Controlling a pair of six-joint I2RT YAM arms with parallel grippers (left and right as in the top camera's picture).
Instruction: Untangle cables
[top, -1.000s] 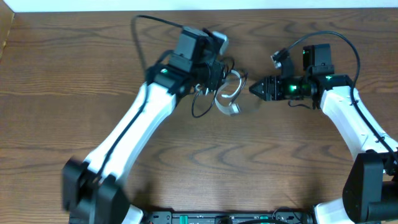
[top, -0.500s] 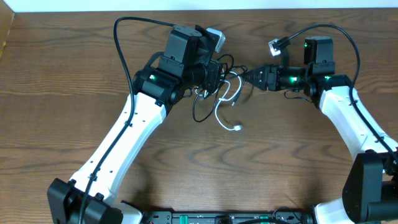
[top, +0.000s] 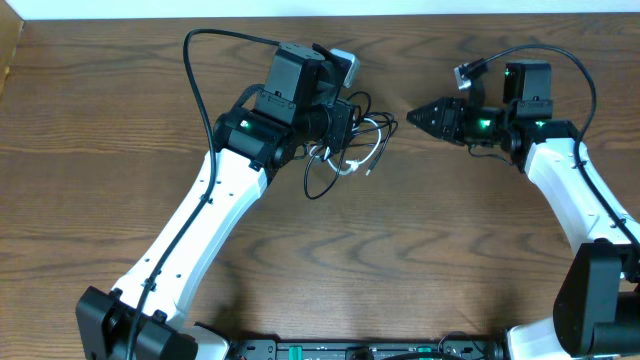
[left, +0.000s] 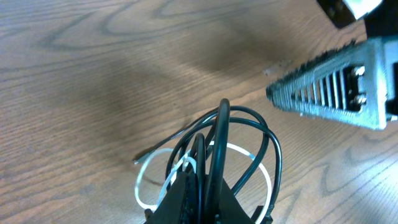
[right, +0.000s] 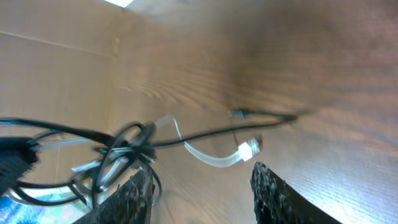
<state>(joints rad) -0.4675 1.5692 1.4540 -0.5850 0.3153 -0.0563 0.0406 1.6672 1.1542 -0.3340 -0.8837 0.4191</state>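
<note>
My left gripper (top: 352, 126) is shut on a tangled bundle of the thin black cable (top: 318, 188) and the white cable (top: 376, 148), held well above the table. In the left wrist view black loops (left: 273, 155) and white loops (left: 144, 182) rise out of my shut jaws (left: 208, 200). My right gripper (top: 416, 116) is open and empty, a short gap to the right of the bundle. In the right wrist view its fingers (right: 202, 194) stand apart, with the white cable's plug end (right: 247, 149) and a black strand (right: 205, 134) ahead of them.
The wooden table (top: 420, 260) stretches in front of both arms. Thick black arm wires (top: 570, 65) arch over the left arm (top: 195, 60) and the right arm. The table's far edge (top: 150, 18) lies just behind the left gripper. My right gripper's finger shows in the left wrist view (left: 329, 93).
My right gripper has drawn back to the right, away from the bundle. The white cable's loose end has pulled up closer to my left gripper, which still holds the bundle.
</note>
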